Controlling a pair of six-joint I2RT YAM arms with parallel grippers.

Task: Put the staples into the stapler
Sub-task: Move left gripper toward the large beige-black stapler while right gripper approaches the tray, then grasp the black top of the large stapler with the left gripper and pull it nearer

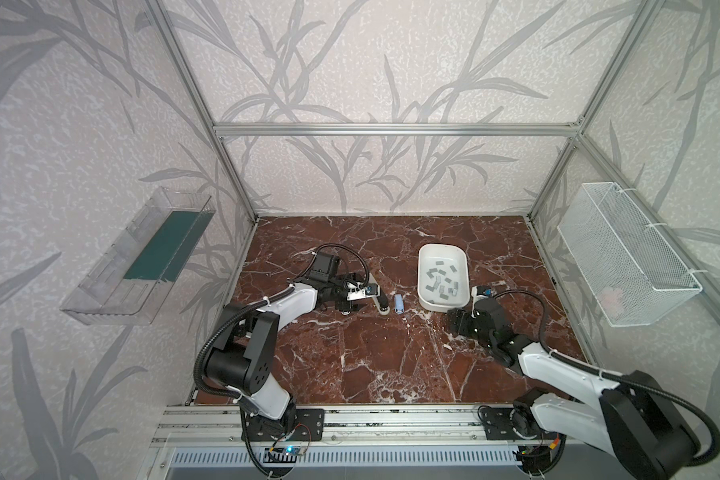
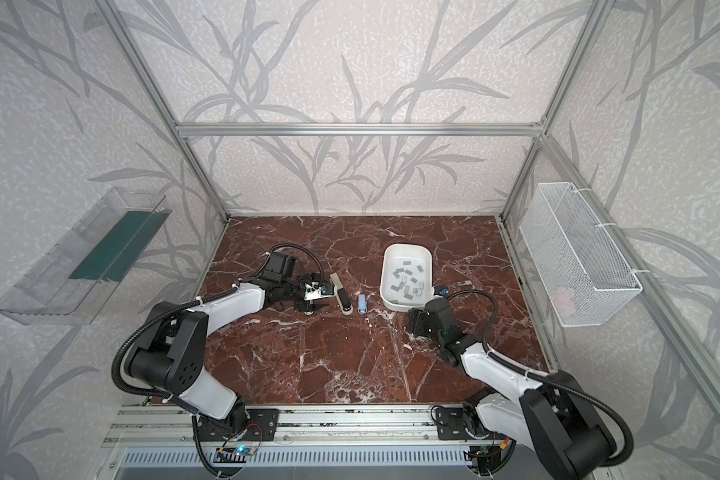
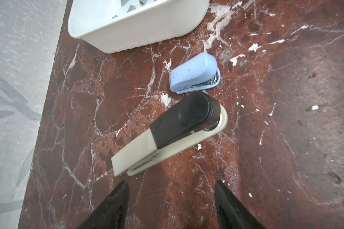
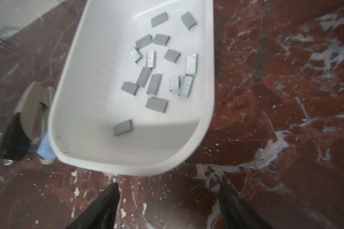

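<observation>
Bare across the whole front half of the table (image 1: 371, 365), and at the back too; open there for passing from any side. In the middle, blocked by four things in a row: white stapler partly under the left gripper, large stapler (image 3: 177, 128), small blue stapler (image 3: 195, 73) just beside it with only a thin gap, then white tray (image 3: 137, 33), with a narrow strip of marble before its wall. Closed all around the staples (image 4: 153, 83) by the raised tray walls; open from above only. Only marble between the left gripper (image 3: 170, 184), fingers spread, and the hinge end of the large stapler. Same before the right gripper (image 4: 169, 186), spread too, near the rounded rim of the tray.
</observation>
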